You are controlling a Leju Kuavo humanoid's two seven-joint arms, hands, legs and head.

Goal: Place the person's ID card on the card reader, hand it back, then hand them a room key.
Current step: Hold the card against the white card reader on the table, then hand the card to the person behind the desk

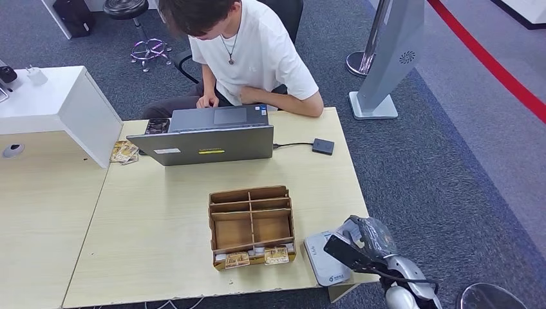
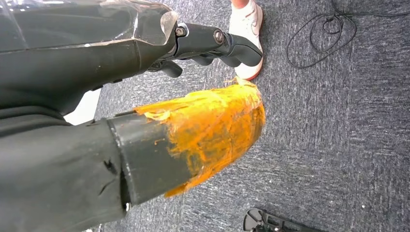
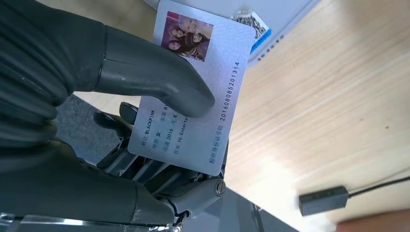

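The right hand pinches the ID card just above the card reader, lower right of the bench. Scanning, giving back and the key are left. The left hand holds nothing, fingers curled.

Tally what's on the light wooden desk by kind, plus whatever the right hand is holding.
Laptop: 1
Small black box on a cable: 1
Cardboard divider tray: 1
White card reader: 1
Stack of cards by the laptop: 1
ID card, held in the right hand: 1
Black phone-like item beside the laptop: 1
Total: 7
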